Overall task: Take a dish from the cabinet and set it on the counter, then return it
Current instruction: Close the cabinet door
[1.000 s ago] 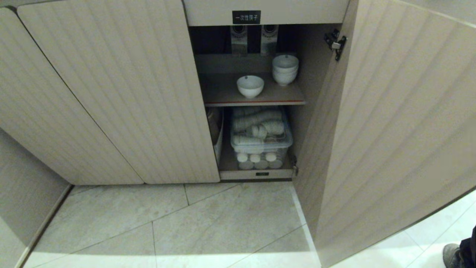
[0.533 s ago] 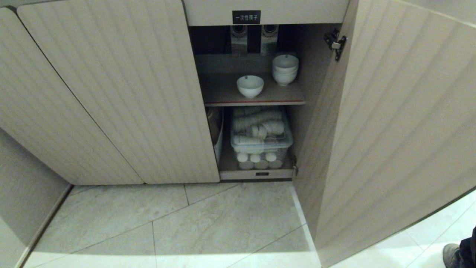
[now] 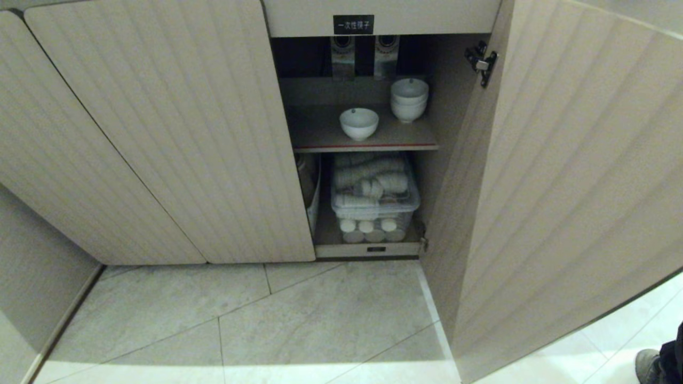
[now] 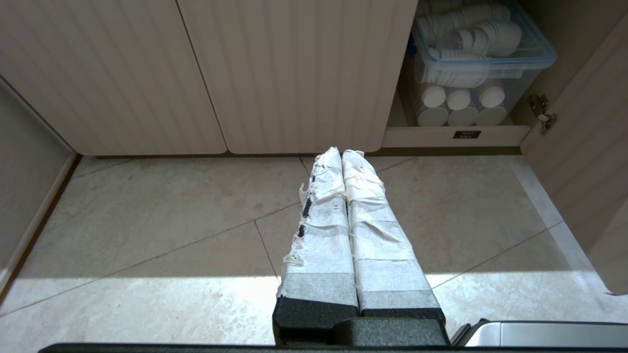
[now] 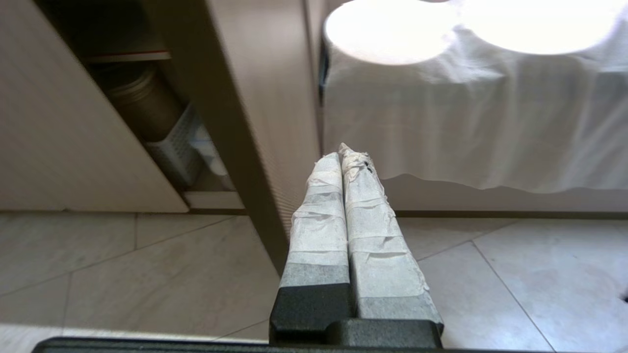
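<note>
Shelf (image 3: 320, 130) with dish (image 3: 359, 123), bowl stack (image 3: 409, 100)

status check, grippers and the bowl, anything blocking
Left gripper shut, empty, over the floor. Right gripper shut, empty, beside the open door. Single bowl on the cabinet shelf, untouched. Nothing in front of it.
</note>
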